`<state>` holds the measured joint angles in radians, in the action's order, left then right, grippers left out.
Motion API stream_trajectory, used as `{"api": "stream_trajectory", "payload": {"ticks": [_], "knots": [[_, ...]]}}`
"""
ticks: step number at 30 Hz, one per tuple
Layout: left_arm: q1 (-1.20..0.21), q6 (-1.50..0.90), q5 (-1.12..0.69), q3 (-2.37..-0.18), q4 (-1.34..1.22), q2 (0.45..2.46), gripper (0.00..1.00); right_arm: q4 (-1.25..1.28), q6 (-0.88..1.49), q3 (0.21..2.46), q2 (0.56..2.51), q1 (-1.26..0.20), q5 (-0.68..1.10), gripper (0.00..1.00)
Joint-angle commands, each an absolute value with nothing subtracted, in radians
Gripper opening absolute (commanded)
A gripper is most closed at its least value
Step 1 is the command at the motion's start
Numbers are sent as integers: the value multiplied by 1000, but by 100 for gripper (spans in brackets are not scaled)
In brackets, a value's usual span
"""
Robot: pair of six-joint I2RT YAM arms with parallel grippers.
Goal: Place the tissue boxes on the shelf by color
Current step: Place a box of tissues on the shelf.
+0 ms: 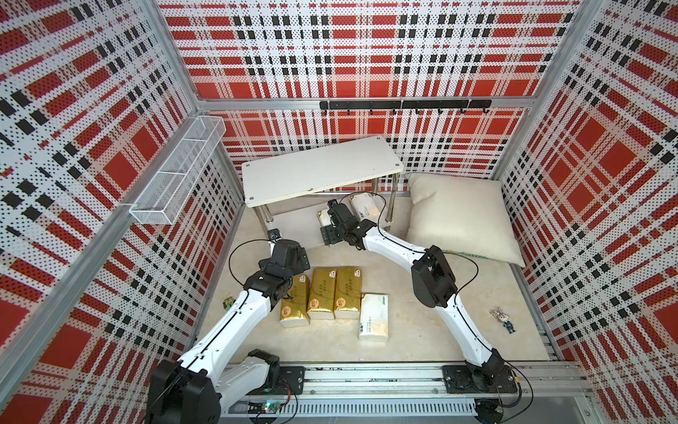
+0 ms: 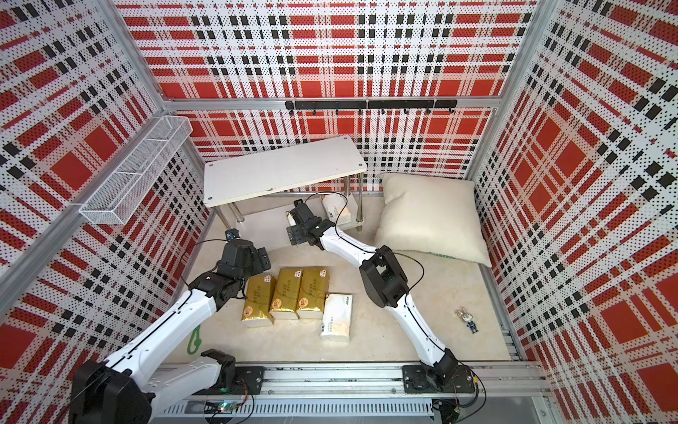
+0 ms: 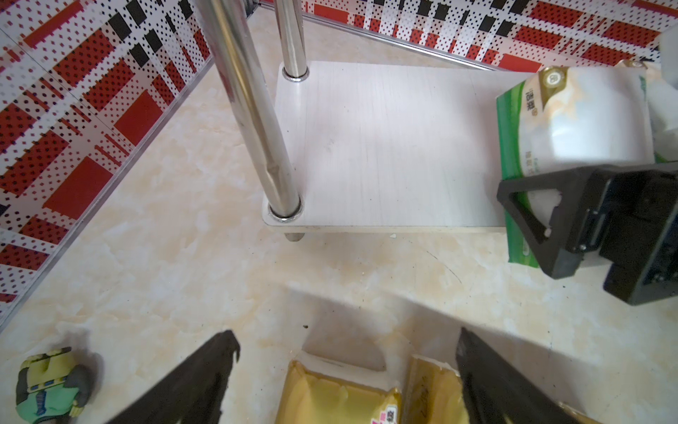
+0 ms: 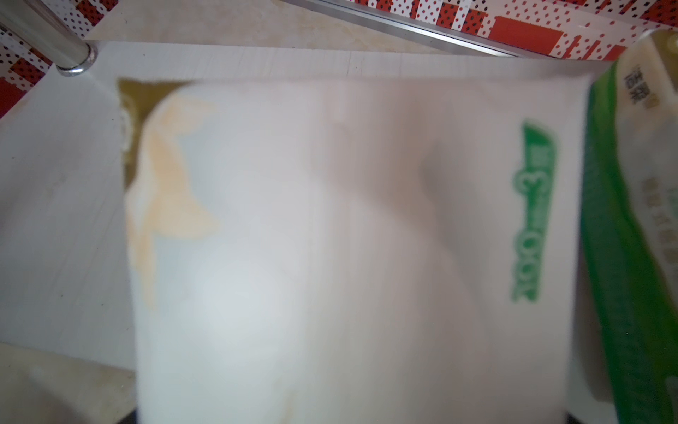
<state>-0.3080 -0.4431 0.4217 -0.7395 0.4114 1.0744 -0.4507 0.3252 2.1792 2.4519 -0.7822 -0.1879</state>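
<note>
The shelf (image 1: 319, 169) stands at the back, its top board bare. My right gripper (image 1: 332, 220) reaches under it, shut on a white tissue box (image 3: 587, 121) that rests on the lower board (image 3: 385, 147). That box fills the right wrist view (image 4: 330, 238) and hides the fingers. A second white box (image 1: 365, 207) lies beside it on that board. Three gold tissue boxes (image 1: 323, 293) lie side by side on the floor, with a third white box (image 1: 374, 315) next to them. My left gripper (image 3: 346, 334) hangs open over the gold boxes' far ends, holding nothing.
A cream pillow (image 1: 462, 216) leans at the right of the shelf. A wire basket (image 1: 179, 169) hangs on the left wall and a black hook rail (image 1: 403, 104) on the back wall. A bunny keychain (image 1: 504, 319) and a small green toy (image 3: 51, 385) lie on the floor.
</note>
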Motion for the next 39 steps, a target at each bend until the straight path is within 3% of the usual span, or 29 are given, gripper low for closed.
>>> {"api": "stream_trajectory", "payload": {"ticks": [1, 22, 39], "knots": [[-304, -431, 414, -723, 389, 1072, 98, -382, 336, 2208, 2475, -776, -201, 92], [-301, -428, 417, -721, 389, 1066, 98, -351, 331, 2236, 2517, -776, -269, 98], [-300, -426, 421, -722, 395, 1055, 98, -309, 343, 2272, 2551, -775, -301, 95]]}}
